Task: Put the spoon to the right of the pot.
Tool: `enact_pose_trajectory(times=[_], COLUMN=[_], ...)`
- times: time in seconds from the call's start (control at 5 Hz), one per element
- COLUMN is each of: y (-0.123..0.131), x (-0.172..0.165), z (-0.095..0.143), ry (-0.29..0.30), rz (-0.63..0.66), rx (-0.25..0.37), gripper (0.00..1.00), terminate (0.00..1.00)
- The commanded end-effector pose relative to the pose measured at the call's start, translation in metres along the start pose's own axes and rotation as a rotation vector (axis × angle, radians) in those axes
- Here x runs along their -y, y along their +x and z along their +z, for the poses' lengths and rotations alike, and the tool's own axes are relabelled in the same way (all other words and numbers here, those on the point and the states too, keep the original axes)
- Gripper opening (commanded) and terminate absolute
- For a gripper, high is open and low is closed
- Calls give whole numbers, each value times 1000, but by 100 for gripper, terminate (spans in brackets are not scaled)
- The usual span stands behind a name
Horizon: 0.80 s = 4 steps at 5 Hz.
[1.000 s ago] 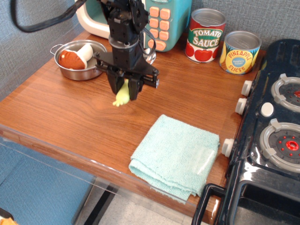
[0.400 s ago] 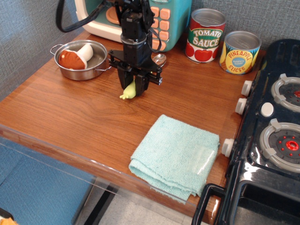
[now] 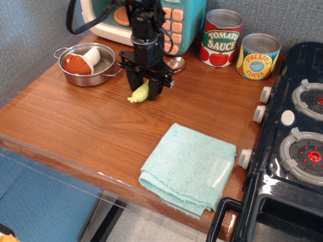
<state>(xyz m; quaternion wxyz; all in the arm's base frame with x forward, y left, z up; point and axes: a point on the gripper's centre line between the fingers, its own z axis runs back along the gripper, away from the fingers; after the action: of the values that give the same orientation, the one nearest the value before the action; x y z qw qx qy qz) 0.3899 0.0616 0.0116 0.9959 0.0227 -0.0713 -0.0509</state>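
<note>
The spoon lies slanted to the right of the pot (image 3: 87, 64). Its pale yellow-green handle (image 3: 139, 94) points front-left and its silver bowl (image 3: 176, 63) sits behind the gripper near the toy appliance. My black gripper (image 3: 144, 91) is low over the table, its fingers straddling the handle and opening around it. The handle's knobbed end is at or just above the wood. The pot is a shallow steel one with wire loop handles, and it holds a brown and white toy mushroom (image 3: 81, 59).
A teal and cream toy appliance (image 3: 171, 20) stands behind the arm. A tomato sauce can (image 3: 220, 39) and a pineapple can (image 3: 258, 56) stand at the back right. A folded teal cloth (image 3: 190, 166) lies at the front. A toy stove (image 3: 298, 146) fills the right side.
My gripper has moved back and down with the spoon, from mid-air over the table's middle to low beside the pot. The spoon's bowl now shows behind it.
</note>
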Motion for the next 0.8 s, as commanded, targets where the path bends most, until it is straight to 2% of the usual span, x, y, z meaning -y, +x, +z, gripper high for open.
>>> enact_pose_trajectory(times=[0.0,0.2,0.4,0.6], y=[-5,-10,-15,-15], x=[-1,8,15,15], z=[72,97,97,97], ry=[11,6,9,9], rz=[26,24,16,16], rx=[190,239,209,209], gripper=[100,100,100,100], terminate=[0,0,0,0])
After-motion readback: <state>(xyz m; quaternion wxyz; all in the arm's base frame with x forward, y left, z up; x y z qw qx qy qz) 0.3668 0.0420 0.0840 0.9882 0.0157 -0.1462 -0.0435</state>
